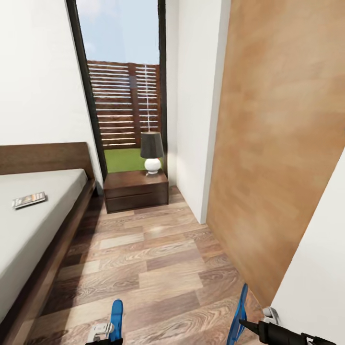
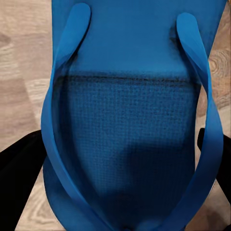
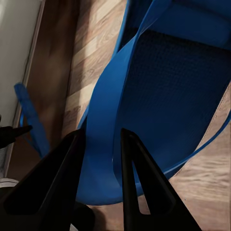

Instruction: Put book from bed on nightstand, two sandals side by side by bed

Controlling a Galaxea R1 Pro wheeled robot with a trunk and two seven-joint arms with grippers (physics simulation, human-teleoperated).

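Both bright blue flat sandals are off the floor, one in each gripper. The left gripper carries the left sandal; in the head view it stands on edge at the bottom of the frame, heel pointing forward toward the window. In the left wrist view, the blue sole and strap loops sit square ahead with a dark finger at either side, so I judge it clamped on the sandal.

The right gripper has its two black fingers pinched on the thick blue strap of the right sandal. This one hangs upright near the light wood door panel.

The relation that matters: the low bed with dark brown frame and pale grey mattress lies to the robot's left, its side rail running forward toward the window. The left arm is nearer that rail. The sandals' long axes already run roughly parallel to it. My guess is a shift left, then lowering both flat beside the rail.

The small pale-covered book with orange band still lies on the mattress, well ahead on the left. The dark reddish-brown nightstand stands just past the bed's head and carries a white-based lamp with a dark shade. The drawer fronts look closed.
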